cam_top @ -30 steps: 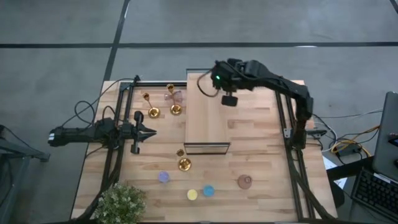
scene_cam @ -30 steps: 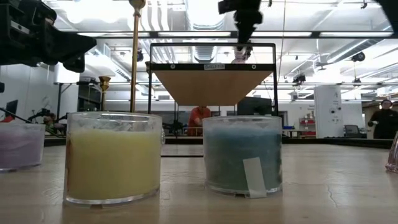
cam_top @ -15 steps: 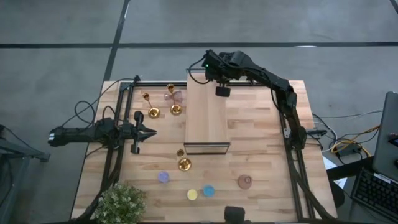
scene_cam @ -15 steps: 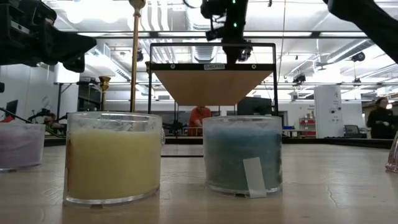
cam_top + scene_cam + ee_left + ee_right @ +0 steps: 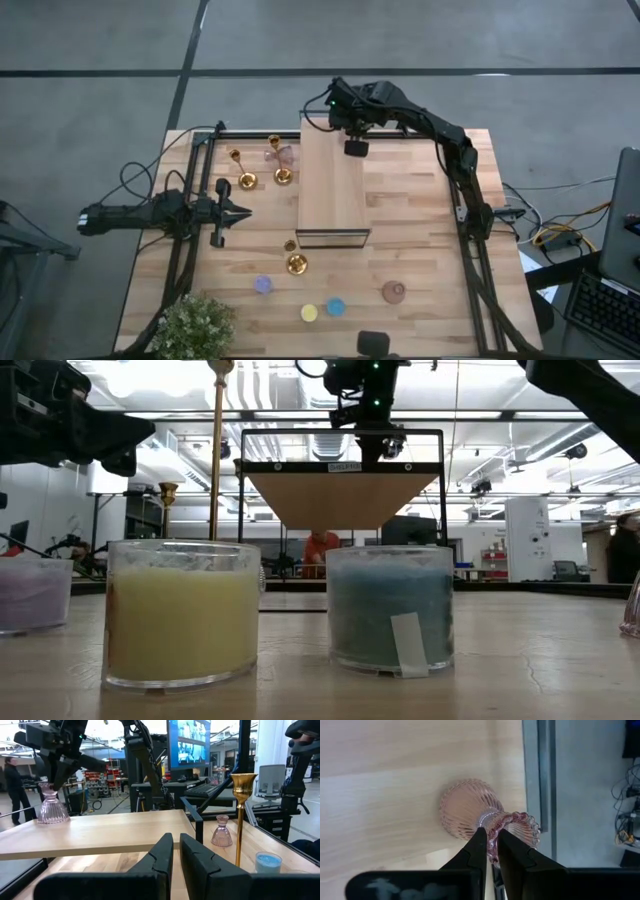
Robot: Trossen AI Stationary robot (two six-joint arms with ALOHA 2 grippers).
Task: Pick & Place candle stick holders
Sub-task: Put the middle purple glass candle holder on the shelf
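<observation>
Overhead, the right gripper (image 5: 353, 147) hangs over the far end of the long wooden block (image 5: 333, 190), near its right edge. The left gripper (image 5: 240, 212) waits left of the block, fingers pressed together and holding nothing. Two gold holders (image 5: 247, 180) stand and a fallen pink holder (image 5: 283, 155) lies just left of the block's far end, another gold holder (image 5: 296, 263) sits just past its near end, and an upright pink holder (image 5: 393, 292) stands on the counter (image 5: 420, 230) nearer the front, with purple (image 5: 263, 284), yellow (image 5: 309, 313) and blue (image 5: 335, 306) cups beside it.

From counter level, the yellow cup (image 5: 182, 614) and blue cup (image 5: 391, 610) fill the foreground, the block (image 5: 343, 497) behind them.

Past the left wrist, a pink vase-like holder (image 5: 50, 806) stands upright on the block (image 5: 100, 832).

Past the right wrist, the fingers (image 5: 479, 851) clasp the frilled rim of that pink vase-like holder (image 5: 470, 810) on the block.
</observation>
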